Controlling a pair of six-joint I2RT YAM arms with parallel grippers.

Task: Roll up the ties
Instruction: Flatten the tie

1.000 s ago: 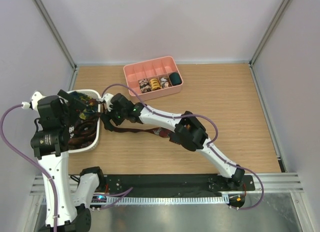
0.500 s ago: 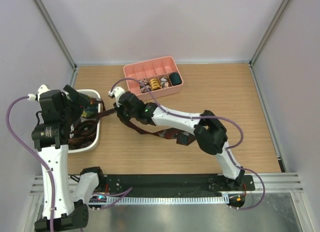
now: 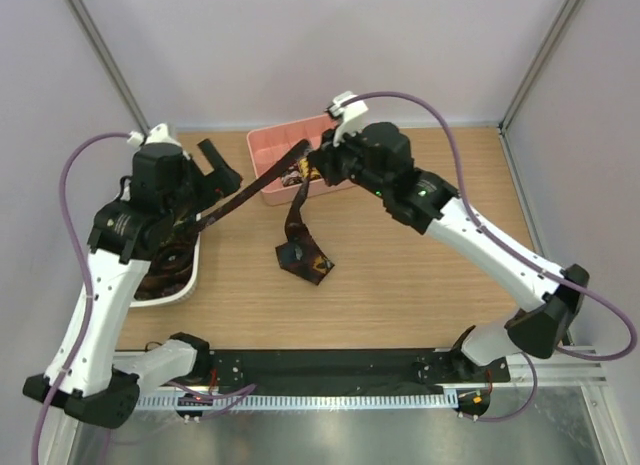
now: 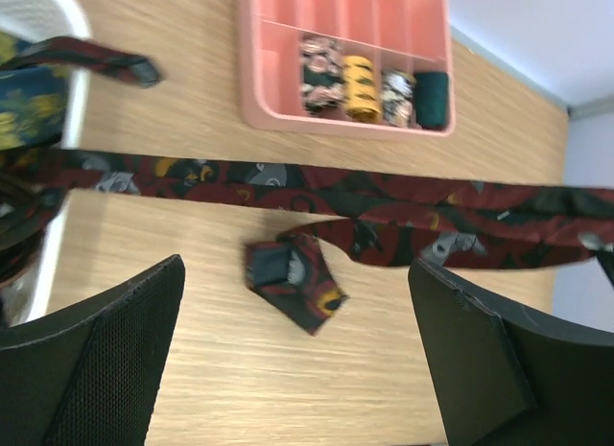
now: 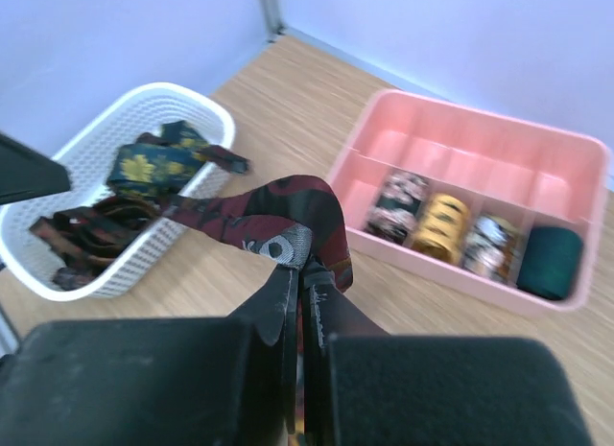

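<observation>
Above the table [image 3: 420, 275], red tie [image 3: 298, 217] was held up
Right gripper [image 5: 299, 266] was clamped shut on it (to draw it from the basket [image 3: 188, 287]); left gripper [image 3: 222, 180] hung fully open, empty.

Dark red tie [image 3: 296, 223] with printed figures, stretched taut from white basket [image 3: 196, 270] up into the clamped right pincer [image 3: 312, 163], wide end crumpled on tabletop [image 3: 430, 265], 4 coiled ties [image 5: 443, 225] side by side in pink tray [image 5: 566, 153], loose ties [image 5: 153, 168] heaped in basket
</observation>
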